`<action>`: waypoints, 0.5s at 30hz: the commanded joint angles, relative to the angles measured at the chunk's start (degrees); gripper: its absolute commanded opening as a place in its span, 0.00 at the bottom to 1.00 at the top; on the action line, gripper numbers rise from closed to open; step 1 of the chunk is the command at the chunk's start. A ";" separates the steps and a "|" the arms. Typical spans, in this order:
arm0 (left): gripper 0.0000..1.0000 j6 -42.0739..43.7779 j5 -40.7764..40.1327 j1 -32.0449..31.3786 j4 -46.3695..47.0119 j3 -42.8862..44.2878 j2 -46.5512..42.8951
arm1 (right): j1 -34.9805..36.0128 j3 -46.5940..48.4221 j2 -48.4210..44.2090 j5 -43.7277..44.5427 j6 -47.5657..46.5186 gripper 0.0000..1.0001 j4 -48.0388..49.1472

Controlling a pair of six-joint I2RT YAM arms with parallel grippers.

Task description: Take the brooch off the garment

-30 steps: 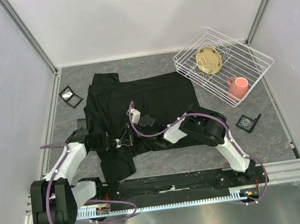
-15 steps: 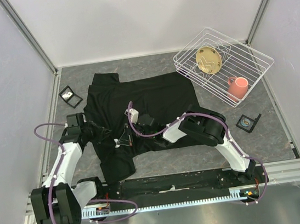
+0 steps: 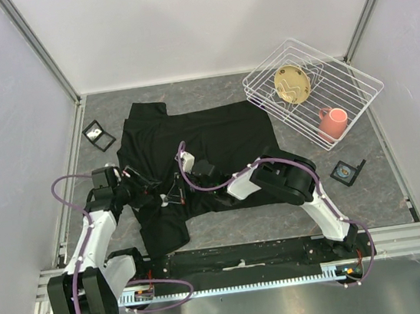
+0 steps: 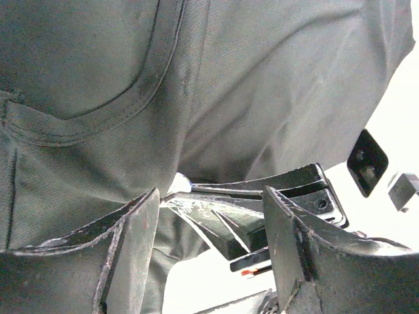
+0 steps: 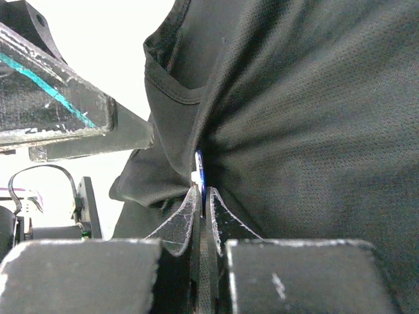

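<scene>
- The black T-shirt [image 3: 222, 132] lies spread flat on the table [image 3: 227, 228], left of centre.
- The right gripper [image 5: 201, 194] is pressed together, pinching a thin blue brooch [image 5: 200, 171] at a pucker in the fabric.
- The left gripper [image 4: 209, 199] is spread wide just beside that pucker, holding nothing.

One shirt [image 3: 207, 138], one brooch [image 5: 200, 171], one wire basket [image 3: 351, 80], one plate [image 3: 293, 84], one pink cup [image 3: 334, 121]. Two small black squares, left [image 3: 99, 134] and right [image 3: 347, 172]. Two arms, left [image 3: 95, 222] and right [image 3: 294, 178].
</scene>
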 commanded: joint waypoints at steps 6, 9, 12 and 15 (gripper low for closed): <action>0.65 -3.56 4.88 1.97 -0.21 -0.08 1.45 | -0.32 0.99 -0.33 -0.58 -2.01 0.00 6.04; 0.67 -14.02 8.33 2.06 3.84 -3.78 0.75 | -0.23 0.64 -0.41 -0.23 -2.98 0.00 6.75; 0.67 -18.87 9.57 2.15 5.42 -4.40 0.48 | -0.15 0.46 -0.76 0.21 -3.77 0.00 6.23; 0.69 -21.07 10.01 2.15 4.64 -3.44 1.19 | 0.03 0.37 -0.94 0.56 -4.47 0.00 5.87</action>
